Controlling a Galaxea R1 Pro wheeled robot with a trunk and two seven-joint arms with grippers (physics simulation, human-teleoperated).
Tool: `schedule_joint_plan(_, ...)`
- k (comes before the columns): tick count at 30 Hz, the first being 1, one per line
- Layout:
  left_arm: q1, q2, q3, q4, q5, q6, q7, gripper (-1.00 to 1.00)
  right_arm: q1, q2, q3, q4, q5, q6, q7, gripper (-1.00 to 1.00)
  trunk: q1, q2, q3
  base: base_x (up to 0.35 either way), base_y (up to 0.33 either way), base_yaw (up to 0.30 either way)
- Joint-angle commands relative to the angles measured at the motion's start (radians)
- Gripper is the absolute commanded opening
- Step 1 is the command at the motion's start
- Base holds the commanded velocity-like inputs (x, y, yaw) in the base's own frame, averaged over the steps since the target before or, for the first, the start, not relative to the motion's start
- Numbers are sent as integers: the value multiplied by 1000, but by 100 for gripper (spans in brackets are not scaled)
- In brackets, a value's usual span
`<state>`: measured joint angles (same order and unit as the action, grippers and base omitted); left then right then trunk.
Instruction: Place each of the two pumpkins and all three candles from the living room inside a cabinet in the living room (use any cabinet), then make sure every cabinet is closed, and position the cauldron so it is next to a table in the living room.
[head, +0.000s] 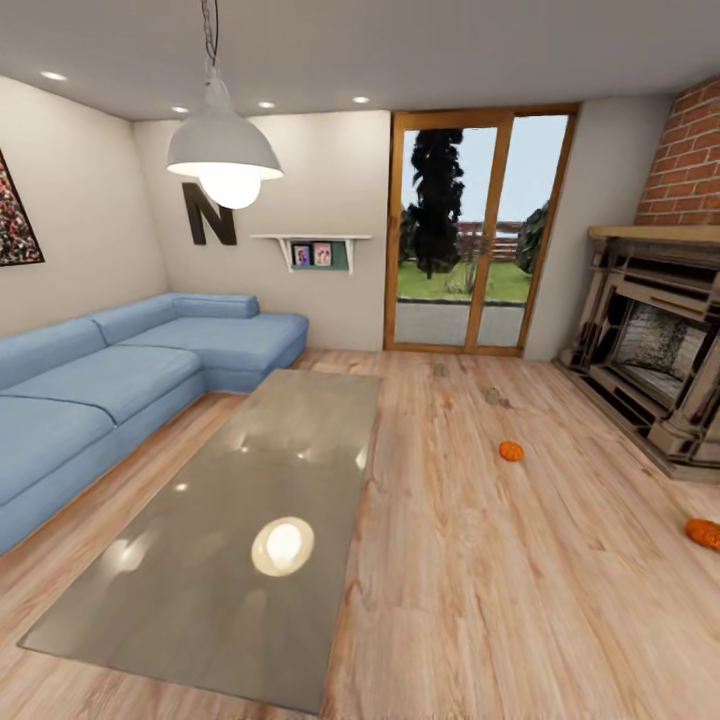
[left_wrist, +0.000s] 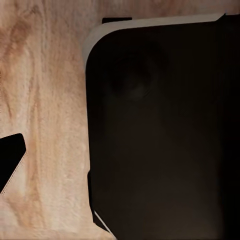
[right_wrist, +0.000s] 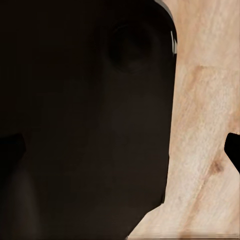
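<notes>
Two orange pumpkins lie on the wooden floor, one (head: 511, 451) mid-room and one (head: 703, 533) at the right edge near the fireplace. Small tan candles sit farther back on the floor, one (head: 438, 369) toward the glass door and others (head: 494, 396) close together. The glossy grey table (head: 230, 530) stretches ahead on the left. The cabinet and the cauldron are out of view. My left gripper (left_wrist: 120, 165) and right gripper (right_wrist: 120, 150) hang over the floor beside the robot's dark body, fingertips (left_wrist: 10, 162) (right_wrist: 234, 150) far apart and nothing between them.
A blue corner sofa (head: 110, 370) lines the left wall behind the table. A stone fireplace (head: 650, 350) with a brick chimney stands at the right. A glass patio door (head: 465, 235) is in the far wall. A pendant lamp (head: 224, 155) hangs over the table.
</notes>
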<state>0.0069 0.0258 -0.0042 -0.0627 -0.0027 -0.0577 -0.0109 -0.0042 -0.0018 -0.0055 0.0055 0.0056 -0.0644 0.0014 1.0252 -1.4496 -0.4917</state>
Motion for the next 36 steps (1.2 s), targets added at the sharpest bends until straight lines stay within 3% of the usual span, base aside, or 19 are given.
schedule_joint_plan(1,1,1,0,-1,0,-5,-1,100,0,0,-1,1,1,-3,0,100,0,0,-2,-63,0,-243)
schedule_joint_plan(19,2,3,2,0,5,-11,0,100,0,-1,-2,0,-2,-8,2,100,0,0,-19,-6,0,-243)
schedule_joint_plan(26,1,4,4,-10,3,-11,2,100,0,-1,-1,-1,-32,-10,3,100,0,0,-25,0,0,-243)
schedule_joint_plan(36,1,4,4,-12,3,-11,2,100,0,-1,-2,-2,-38,-11,3,100,0,0,-35,0,0,-243)
